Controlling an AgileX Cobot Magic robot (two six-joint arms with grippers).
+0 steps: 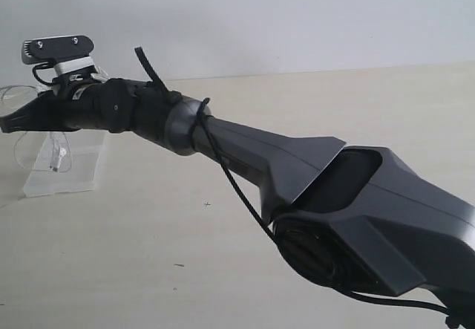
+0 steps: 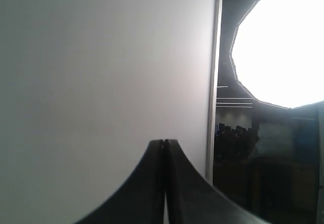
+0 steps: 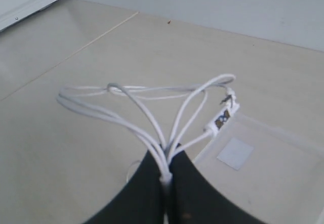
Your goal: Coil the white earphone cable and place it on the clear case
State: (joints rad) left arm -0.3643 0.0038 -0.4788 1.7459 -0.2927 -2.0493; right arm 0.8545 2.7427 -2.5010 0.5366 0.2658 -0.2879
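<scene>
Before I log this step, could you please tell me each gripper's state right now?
Left gripper: closed, jaws together, nothing seen in them.
Right gripper: closed on the white earphone cable.

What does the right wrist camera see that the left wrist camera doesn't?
Only the right wrist view shows the white earphone cable, looped and pinched in the right gripper, near the clear case. Only the left wrist view shows a big white panel and a very bright light, with the left gripper holding nothing. Both show a dark gripper shut tight.
</scene>
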